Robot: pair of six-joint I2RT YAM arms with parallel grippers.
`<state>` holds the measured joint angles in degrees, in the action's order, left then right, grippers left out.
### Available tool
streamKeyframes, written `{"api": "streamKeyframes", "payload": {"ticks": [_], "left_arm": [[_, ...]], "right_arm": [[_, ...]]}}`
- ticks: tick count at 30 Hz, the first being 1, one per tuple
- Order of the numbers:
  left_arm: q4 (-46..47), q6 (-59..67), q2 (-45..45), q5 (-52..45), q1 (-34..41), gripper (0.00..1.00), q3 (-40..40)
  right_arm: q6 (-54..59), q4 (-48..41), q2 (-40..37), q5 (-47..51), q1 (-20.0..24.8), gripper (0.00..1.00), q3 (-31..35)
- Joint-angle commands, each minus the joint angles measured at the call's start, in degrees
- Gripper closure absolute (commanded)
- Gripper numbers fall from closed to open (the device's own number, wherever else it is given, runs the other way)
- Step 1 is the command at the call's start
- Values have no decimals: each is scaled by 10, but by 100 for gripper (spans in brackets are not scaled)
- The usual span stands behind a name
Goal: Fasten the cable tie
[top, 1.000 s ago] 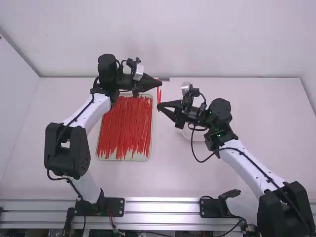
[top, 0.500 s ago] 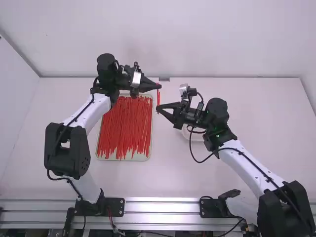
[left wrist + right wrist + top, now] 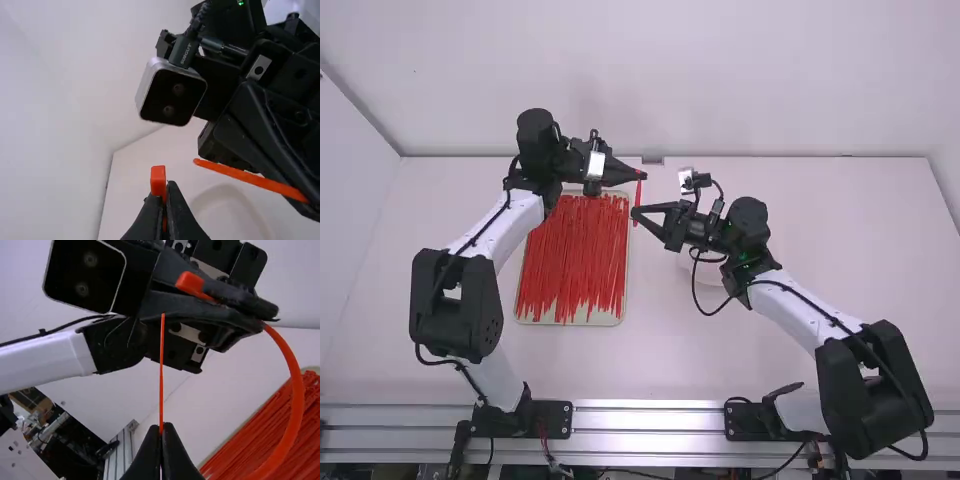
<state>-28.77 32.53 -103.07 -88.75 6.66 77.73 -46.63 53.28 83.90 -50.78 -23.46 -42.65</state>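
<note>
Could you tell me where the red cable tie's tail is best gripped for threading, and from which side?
Probably near the tip of the tail, pinched across its flat faces, as the right gripper holds it. It runs thin and straight there, aiming at the head in the left gripper. Come from the end away from the head, clear of the bowed loop.

We take this for a robotics lab bench: the left arm (image 3: 490, 235) and the right arm (image 3: 800, 315), white with black joints, are bolted to an aluminium rail (image 3: 640, 412) at the edge of a white table (image 3: 880, 260) boxed in by plain white walls (image 3: 720, 70). Loose cables (image 3: 705, 298) trail from the wrist cameras, and a tray (image 3: 570, 322) holds a stock of identical red ties (image 3: 575, 250).
</note>
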Motion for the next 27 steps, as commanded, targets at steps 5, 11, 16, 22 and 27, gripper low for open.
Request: {"api": "streamKeyframes", "payload": {"ticks": [5, 11, 16, 22, 27], "left_arm": [[0, 16, 0, -12, 3, 98, 12], [-7, 47, 0, -12, 9, 98, -2], [-7, 48, 0, -12, 9, 98, -5], [-6, 48, 0, -12, 15, 98, -5], [-2, 48, 0, -12, 19, 98, -5]], "right_arm": [[-29, 5, 5, -4, 2, 100, 2], [-29, 4, 5, -4, 2, 100, 2], [-31, 4, 5, -3, 2, 100, 2], [-31, 4, 5, -2, 2, 100, 2], [-31, 3, 5, -4, 2, 100, 2]]}}
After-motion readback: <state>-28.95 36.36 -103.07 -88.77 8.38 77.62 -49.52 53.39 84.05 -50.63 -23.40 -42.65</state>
